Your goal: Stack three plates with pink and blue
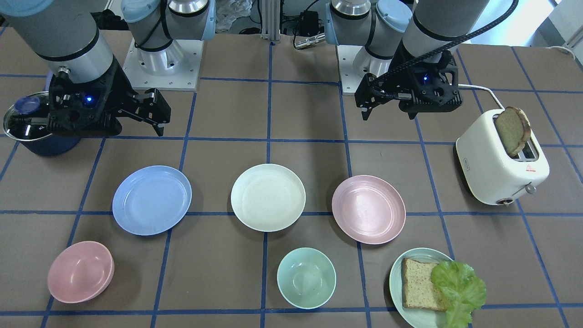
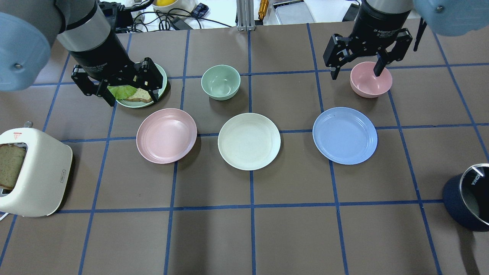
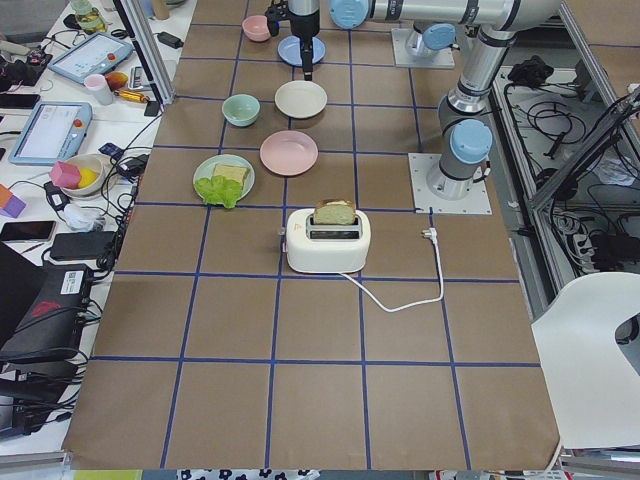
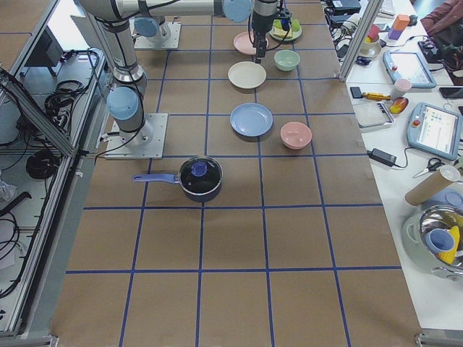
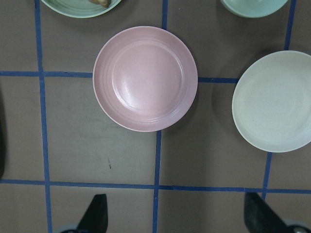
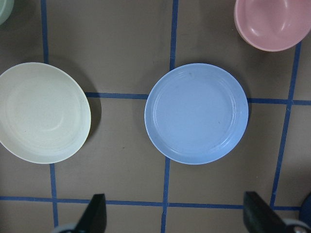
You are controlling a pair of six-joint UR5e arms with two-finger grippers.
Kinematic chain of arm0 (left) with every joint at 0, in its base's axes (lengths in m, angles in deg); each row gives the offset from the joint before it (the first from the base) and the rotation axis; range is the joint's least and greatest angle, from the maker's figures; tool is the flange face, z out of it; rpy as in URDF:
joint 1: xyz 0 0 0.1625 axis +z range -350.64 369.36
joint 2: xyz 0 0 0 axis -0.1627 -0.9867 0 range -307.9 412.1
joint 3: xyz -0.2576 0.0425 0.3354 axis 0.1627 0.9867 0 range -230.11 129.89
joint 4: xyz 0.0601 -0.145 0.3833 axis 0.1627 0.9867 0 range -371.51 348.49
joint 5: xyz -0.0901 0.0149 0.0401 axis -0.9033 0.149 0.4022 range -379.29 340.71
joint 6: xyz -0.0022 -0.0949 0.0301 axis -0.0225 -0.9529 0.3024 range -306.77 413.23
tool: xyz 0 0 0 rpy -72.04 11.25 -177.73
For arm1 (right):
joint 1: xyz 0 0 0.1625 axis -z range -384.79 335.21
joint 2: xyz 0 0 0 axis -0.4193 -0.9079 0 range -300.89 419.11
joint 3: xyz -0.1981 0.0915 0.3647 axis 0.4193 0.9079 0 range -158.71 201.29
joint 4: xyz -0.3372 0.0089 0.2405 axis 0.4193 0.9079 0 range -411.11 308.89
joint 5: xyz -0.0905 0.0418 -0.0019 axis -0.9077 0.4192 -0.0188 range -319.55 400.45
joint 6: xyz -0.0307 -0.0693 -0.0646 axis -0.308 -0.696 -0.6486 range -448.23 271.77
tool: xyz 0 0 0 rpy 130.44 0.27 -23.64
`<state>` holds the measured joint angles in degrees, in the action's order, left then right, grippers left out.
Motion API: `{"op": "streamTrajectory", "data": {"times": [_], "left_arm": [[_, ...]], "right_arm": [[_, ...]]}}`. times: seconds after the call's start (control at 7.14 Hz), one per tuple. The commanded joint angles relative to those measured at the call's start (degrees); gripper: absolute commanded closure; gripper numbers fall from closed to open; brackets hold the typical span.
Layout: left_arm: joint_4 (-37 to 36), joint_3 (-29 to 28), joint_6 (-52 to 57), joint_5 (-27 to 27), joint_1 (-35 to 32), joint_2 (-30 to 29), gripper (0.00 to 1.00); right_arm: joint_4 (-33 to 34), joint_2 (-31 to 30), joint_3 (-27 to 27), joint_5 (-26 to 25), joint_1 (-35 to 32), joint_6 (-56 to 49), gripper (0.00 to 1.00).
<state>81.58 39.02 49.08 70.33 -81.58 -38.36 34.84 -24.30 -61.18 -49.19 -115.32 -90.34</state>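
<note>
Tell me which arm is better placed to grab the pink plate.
Left. The left gripper hangs open near the pink plate, which its wrist view frames centrally. The right gripper is at the blue plate end of the row, with the cream plate lying between.

Brown table point(image 2: 214, 240) gridded with blue tape point(image 2: 210, 209), cluttered white bench point(image 3: 105, 130) alongside, black cables point(image 3: 590, 235) beyond

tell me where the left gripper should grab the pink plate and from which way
Probably the raised rim of the pink plate, coming straight down with the left gripper: one finger inside the rim, one outside. It lies flat and shallow, so the rim is the only hold. The edge away from the cream plate looks freest.
</note>
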Motion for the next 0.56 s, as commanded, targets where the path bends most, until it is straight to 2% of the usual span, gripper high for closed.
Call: {"op": "streamTrajectory", "data": {"times": [0.0, 0.28, 0.42], "left_arm": [[-0.2, 0.3, -0.1, -0.1, 0.0, -0.6, 0.00], [-1.2, 0.3, -0.2, -0.1, 0.0, -2.6, 0.00], [-4.1, 0.7, -2.8, -0.1, 0.0, -5.1, 0.00]], "right_arm": [[0.0, 0.0, 0.0, 0.2, 0.8, -0.1, 0.00], [0.0, 0.0, 0.0, 0.2, 1.8, -1.4, 0.00], [-0.1, 0.0, -0.1, 0.2, 1.9, -1.8, 0.00]]}}
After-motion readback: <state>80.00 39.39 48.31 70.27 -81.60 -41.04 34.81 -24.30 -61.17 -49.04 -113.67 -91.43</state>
